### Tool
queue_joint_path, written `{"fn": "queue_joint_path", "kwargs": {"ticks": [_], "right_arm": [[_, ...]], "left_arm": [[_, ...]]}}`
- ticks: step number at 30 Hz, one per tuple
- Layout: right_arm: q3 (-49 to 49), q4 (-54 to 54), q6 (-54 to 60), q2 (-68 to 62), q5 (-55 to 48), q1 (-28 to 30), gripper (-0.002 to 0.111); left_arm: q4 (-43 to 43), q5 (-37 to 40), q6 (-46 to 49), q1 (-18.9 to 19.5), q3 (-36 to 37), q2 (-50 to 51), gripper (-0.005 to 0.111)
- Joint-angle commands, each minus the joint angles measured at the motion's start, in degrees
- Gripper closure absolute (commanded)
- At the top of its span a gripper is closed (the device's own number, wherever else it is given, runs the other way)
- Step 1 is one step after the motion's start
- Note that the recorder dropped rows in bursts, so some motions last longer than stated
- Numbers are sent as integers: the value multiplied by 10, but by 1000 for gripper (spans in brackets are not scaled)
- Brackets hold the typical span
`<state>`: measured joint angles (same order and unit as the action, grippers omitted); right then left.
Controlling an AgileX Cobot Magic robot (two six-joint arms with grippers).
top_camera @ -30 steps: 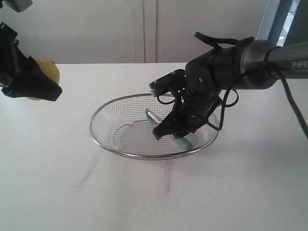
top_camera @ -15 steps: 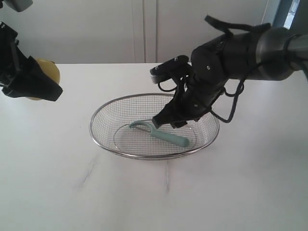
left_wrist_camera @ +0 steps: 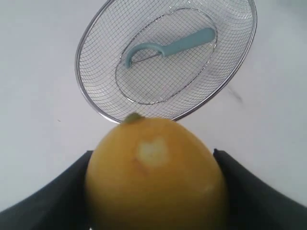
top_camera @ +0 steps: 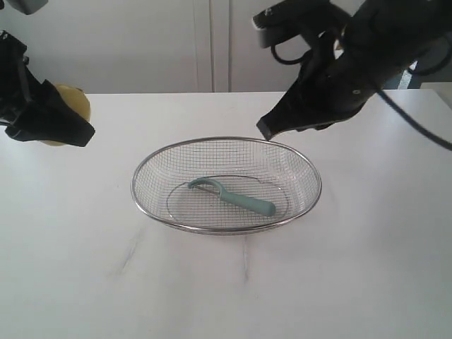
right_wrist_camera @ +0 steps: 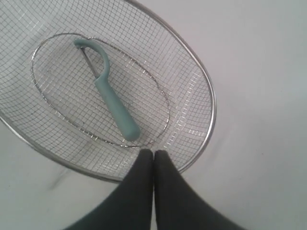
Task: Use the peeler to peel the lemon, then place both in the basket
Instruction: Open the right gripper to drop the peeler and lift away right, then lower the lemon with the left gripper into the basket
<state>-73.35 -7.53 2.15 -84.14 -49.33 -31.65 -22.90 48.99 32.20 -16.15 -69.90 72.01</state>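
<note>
Lemon (left_wrist_camera: pixel 153 177): sitting gripped in left pincer (top_camera: pixel 56 123), well apart from basket (top_camera: pixel 226 229). Risking rolling away across desk (top_camera: pixel 353 282) if dropped early. Holding right pincer (right_wrist_camera: pixel 153 160) closed, empty.

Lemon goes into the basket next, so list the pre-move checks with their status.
1. lemon gripped by left gripper: ok, fingers on both sides.
2. peeler lying in basket: ok.
3. right gripper shut, empty, above the basket: ok.
4. Free mesh beside the peeler: ok.
5. Lemon peeled: not ok; the visible side is mostly yellow skin with one small pale patch.
</note>
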Motion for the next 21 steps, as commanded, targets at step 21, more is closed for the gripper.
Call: {"fn": "queue_joint_path", "kwargs": {"ticks": [21], "right_arm": [[115,-31,41,236,-88,3,108]], "left_arm": [[-236,-57,157,0,47,56,107]]}}
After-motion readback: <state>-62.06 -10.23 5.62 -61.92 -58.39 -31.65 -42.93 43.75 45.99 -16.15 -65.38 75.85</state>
